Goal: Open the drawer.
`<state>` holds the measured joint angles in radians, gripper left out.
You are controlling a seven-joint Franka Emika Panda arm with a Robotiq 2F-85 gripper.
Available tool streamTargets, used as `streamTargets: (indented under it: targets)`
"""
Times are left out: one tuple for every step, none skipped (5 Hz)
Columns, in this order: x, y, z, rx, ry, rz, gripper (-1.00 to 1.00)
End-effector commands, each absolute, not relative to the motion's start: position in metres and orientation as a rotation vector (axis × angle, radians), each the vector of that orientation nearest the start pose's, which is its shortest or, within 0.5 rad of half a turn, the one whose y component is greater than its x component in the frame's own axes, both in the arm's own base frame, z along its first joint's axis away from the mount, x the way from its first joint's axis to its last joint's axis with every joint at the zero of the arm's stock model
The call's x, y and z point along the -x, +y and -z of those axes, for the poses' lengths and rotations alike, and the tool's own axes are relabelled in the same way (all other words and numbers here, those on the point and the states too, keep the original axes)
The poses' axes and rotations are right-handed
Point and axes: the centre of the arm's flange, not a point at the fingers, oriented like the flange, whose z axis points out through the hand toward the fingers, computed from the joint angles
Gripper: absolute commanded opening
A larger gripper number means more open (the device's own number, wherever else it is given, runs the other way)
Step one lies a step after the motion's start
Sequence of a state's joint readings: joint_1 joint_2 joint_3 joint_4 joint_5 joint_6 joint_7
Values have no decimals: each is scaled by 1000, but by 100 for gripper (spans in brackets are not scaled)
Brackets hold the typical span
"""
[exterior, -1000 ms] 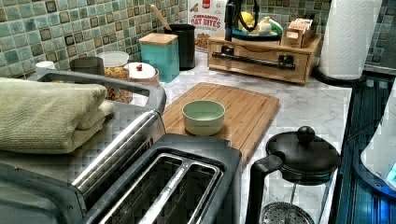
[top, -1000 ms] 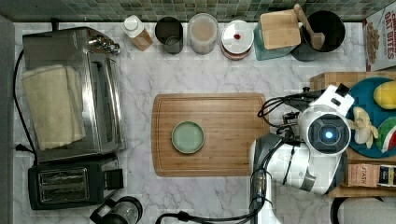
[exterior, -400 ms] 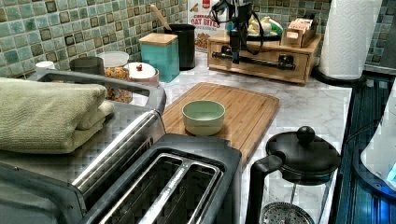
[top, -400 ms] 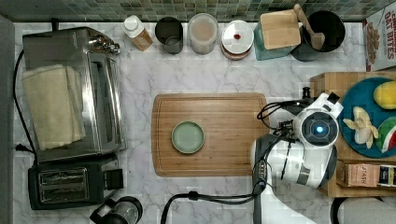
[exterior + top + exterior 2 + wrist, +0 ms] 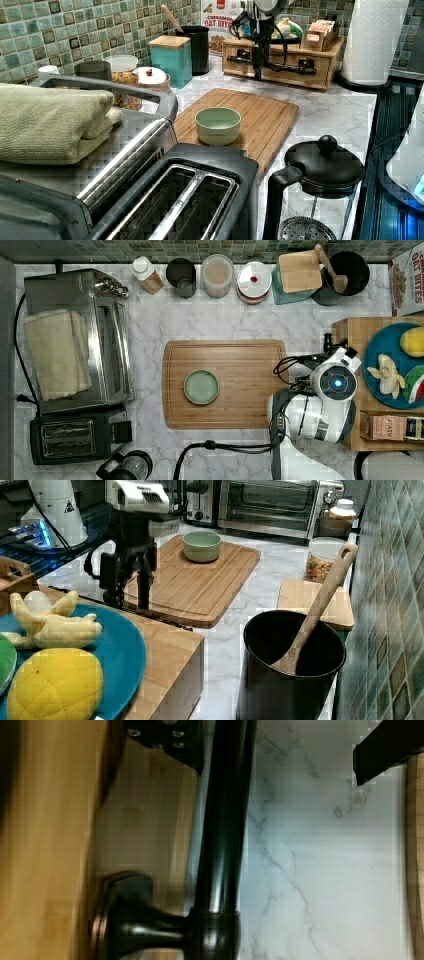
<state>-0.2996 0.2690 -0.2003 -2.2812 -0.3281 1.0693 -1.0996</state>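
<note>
The drawer (image 5: 287,64) is the front of a low light-wood box and looks flush with it in the left view. Its long black bar handle (image 5: 280,68) (image 5: 225,820) stands off the wooden front (image 5: 145,820) on a post (image 5: 150,930). My gripper (image 5: 258,67) (image 5: 128,601) (image 5: 277,740) hangs straight down in front of the drawer, open. One finger (image 5: 167,735) sits between the bar and the drawer front, and the other finger (image 5: 390,745) stays over the marble on the far side. Neither touches the bar. My wrist (image 5: 334,382) covers the handle from above.
On top of the box rest a blue plate (image 5: 380,347) of fruit and a tea carton (image 5: 392,427). A cutting board (image 5: 240,385) with a green bowl (image 5: 201,387) lies just behind my gripper. A black utensil pot (image 5: 290,665), jars, toaster oven (image 5: 80,335) and paper towel roll (image 5: 372,40) ring the counter.
My arm has moved from above the box toward the top view's left and come down in front of the drawer. The fingers now stand on either side of the handle bar.
</note>
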Motion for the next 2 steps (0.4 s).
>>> streamTargets:
  targets:
    - [-477, -257, -243, 3379, 55, 16, 100]
    - [-480, -227, -253, 3290, -29, 26, 100]
